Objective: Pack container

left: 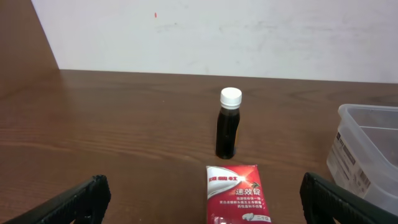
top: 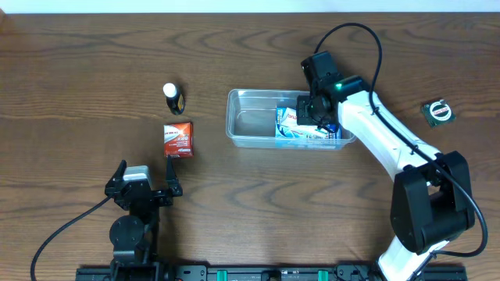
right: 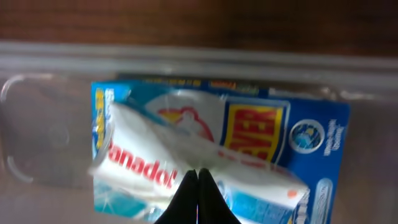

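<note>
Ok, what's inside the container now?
In the container, a blue box lies at the right end with a white Panadol packet on top; the left end is bare. The packet and the shut right fingers cover part of the box; anything beneath it is hidden.

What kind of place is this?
Probably a robot lab workbench, not a kitchen: a left arm and right arm stand at a wooden table, by a plain white wall, beside a clear container.
</note>
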